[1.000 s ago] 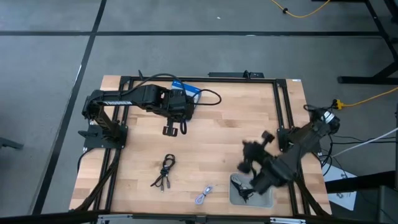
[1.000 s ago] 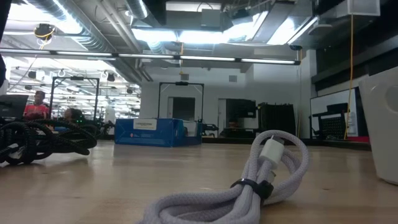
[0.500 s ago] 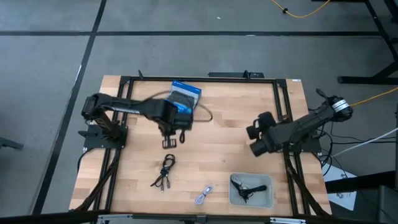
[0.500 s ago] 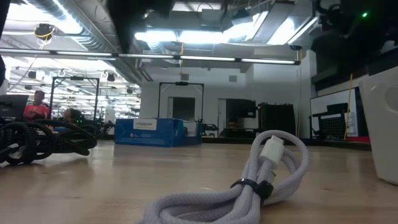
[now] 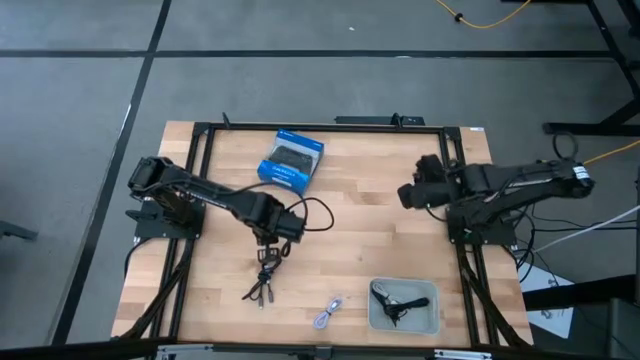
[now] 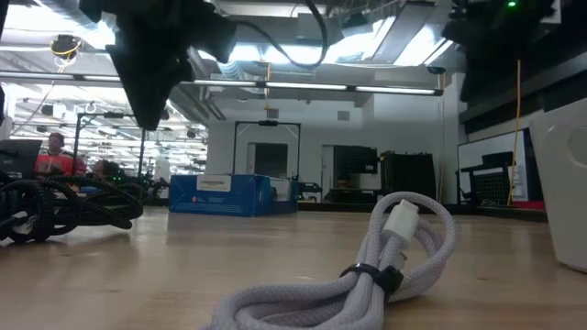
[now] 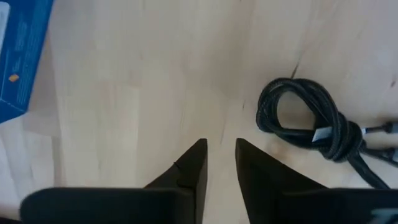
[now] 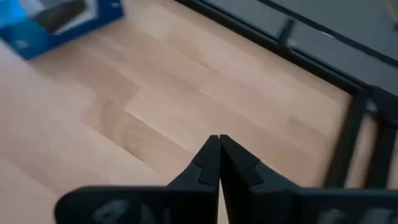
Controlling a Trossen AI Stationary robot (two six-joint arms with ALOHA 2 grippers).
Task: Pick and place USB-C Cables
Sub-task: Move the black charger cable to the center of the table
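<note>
Black USB-C cables (image 5: 264, 276) lie bundled on the wooden table, left of its middle; the left wrist view shows one coiled bundle (image 7: 309, 124). A light grey cable (image 5: 328, 313) lies near the table's near edge, close up in the low view (image 6: 367, 275). More black cable (image 5: 393, 300) rests in the grey tray (image 5: 428, 322). My left gripper (image 5: 268, 243) hovers just far of the black bundles, pointing down, its fingers (image 7: 220, 149) a narrow gap apart and touching nothing. My right gripper (image 5: 404, 195) is shut (image 8: 219, 140) above the table's right side, empty.
A blue box (image 5: 291, 160) lies flat near the far edge, also seen in the left wrist view (image 7: 18, 56). A black metal frame (image 5: 452, 170) borders the table. Bare wood lies between the two arms. The tray's pale wall (image 6: 569, 183) stands at the right of the low view.
My left gripper has moved from beside the blue box toward the near edge and now stands over the black cable bundles. My right arm has drawn back from the tray toward the far right of the table. The cables have stayed where they were.
</note>
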